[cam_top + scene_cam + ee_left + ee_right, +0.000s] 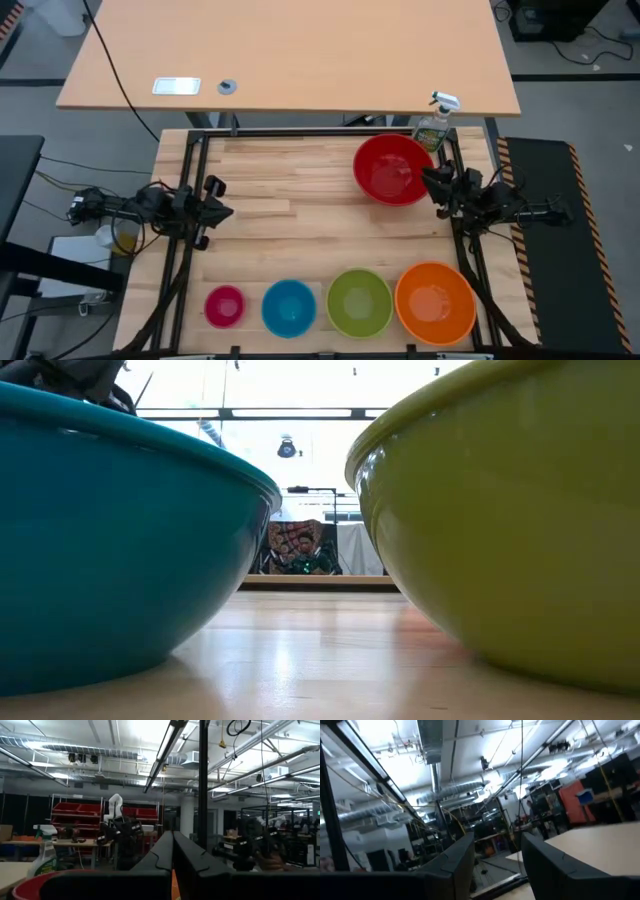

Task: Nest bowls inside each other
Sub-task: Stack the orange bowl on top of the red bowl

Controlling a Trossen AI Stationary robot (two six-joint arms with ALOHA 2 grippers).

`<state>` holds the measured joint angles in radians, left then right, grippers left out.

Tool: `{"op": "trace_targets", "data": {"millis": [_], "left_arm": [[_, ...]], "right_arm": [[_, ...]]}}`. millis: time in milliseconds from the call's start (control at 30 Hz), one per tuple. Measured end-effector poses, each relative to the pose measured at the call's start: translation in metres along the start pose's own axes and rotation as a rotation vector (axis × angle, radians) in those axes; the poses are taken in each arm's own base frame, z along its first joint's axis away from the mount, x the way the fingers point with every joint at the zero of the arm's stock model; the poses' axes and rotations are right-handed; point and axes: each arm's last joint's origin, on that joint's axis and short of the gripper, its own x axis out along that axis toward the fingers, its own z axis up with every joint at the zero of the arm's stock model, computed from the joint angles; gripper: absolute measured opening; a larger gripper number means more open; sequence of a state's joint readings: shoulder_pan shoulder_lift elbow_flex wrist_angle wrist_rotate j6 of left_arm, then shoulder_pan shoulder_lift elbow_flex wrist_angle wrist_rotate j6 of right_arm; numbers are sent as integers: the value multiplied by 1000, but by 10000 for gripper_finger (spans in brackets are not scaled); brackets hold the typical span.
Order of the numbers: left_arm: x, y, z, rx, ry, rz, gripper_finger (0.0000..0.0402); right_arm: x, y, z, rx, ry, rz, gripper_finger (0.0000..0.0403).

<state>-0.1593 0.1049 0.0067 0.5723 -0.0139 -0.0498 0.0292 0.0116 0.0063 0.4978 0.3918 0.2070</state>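
Along the table's near edge, four bowls stand in a row on their bases: pink [224, 306], blue [289, 307], lime green [359, 302] and orange [435, 302]. The red bowl [393, 168] stands alone at the far right. In the low view the blue bowl [110, 540] and the green bowl [510, 530] fill the foreground. My left gripper [225, 211] hovers at the table's left edge, shut and empty [173, 862]. My right gripper [432, 182] stands at the right edge, beside the red bowl's rim, open [497, 857] with nothing between its fingers. Both tilt upward.
A clear spray bottle [436, 122] with a white trigger stands at the far right corner, just behind the red bowl. A dark frame [300, 132] runs round the table's edges. Bare wood [300, 220] lies in the table's middle between the arms.
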Motion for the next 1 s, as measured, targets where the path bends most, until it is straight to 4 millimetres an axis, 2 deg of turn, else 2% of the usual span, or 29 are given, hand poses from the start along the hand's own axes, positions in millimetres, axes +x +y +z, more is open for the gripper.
{"op": "trace_targets", "data": {"millis": [133, 333, 467, 567, 733, 867, 1000], "left_arm": [[0, 1, 0, 17, -1, 18, 14], [0, 3, 0, 17, -5, 113, 14], [0, 4, 1, 64, -11, 152, 14], [-1, 7, 1, 111, -7, 245, 21], [0, 11, 4, 124, 22, 414, 69], [5, 12, 20, 153, 14, 484, 124], [11, 12, 26, 203, 44, 491, 170]], "right_arm": [[4, 0, -6, 18, 75, -8, 169], [24, 12, 3, -48, 308, 31, 169], [44, 27, 18, -74, 593, -4, 169], [57, 37, 20, -104, 850, -38, 169], [69, 54, 13, -173, 1246, 1, 169], [77, 63, 7, -218, 1485, -56, 170], [83, 73, -4, -144, 1683, -71, 185]]}}
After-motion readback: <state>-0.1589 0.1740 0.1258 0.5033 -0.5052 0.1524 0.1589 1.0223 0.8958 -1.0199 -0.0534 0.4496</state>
